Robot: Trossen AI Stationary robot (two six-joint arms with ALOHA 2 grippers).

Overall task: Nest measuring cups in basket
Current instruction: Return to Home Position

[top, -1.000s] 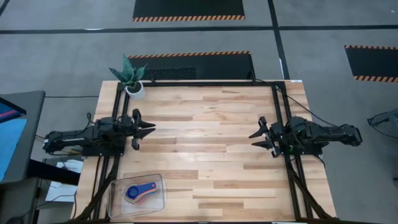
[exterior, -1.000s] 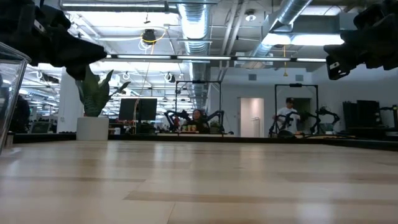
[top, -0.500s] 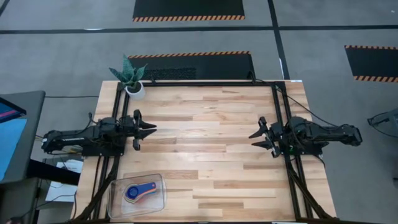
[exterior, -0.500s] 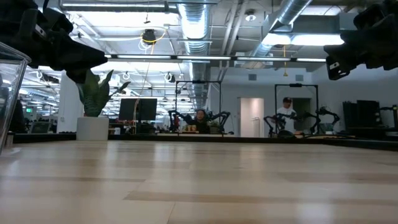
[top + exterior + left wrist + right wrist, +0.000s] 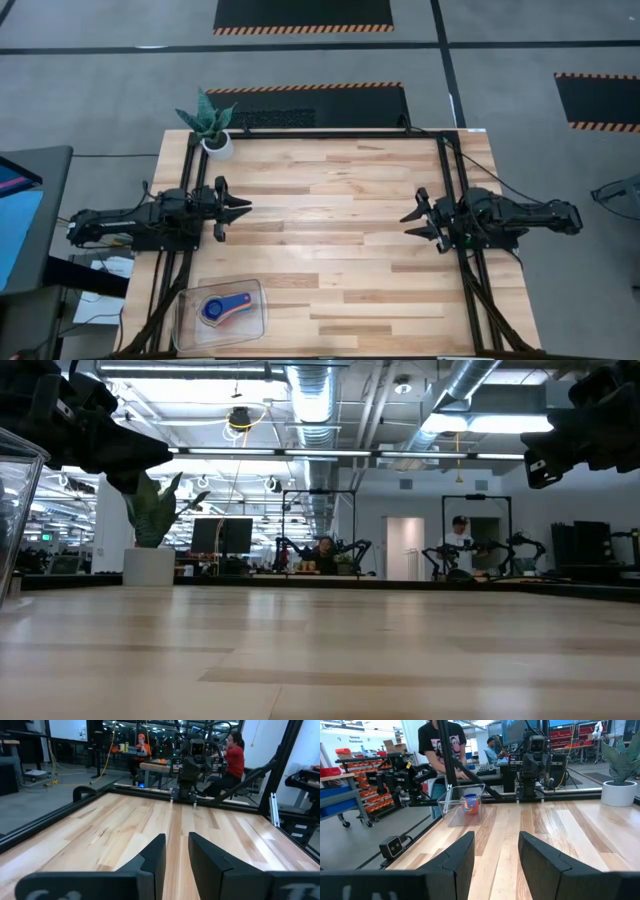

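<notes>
The measuring cups are sitting as 1 stack inside the basket. A blue cup is showing on top, with a red-orange handle poking out beneath it. I cannot tell how many more are lying under those. The basket is resting at the front left corner of the bench, close to both edges there. A plant pot is standing at the back left corner.

My left gripper is hovering a little in from the left edge, about midway along it and well apart from both pot and basket. Its 2 fingers are standing apart with a narrow gap and nothing between them. My right gripper is hovering just in from the right edge, facing the left one. Its fingers are spread somewhat wider and are likewise gripping nothing.

I am judging the nesting as done, with only the settling of the arms left. The risk I am seeing is the basket's place. It is lying just beside my left arm's frame and near the bench's edge, so a low or wide swing of that arm could push it off. The same swing could jolt the light stack so that the cups tip loose.
</notes>
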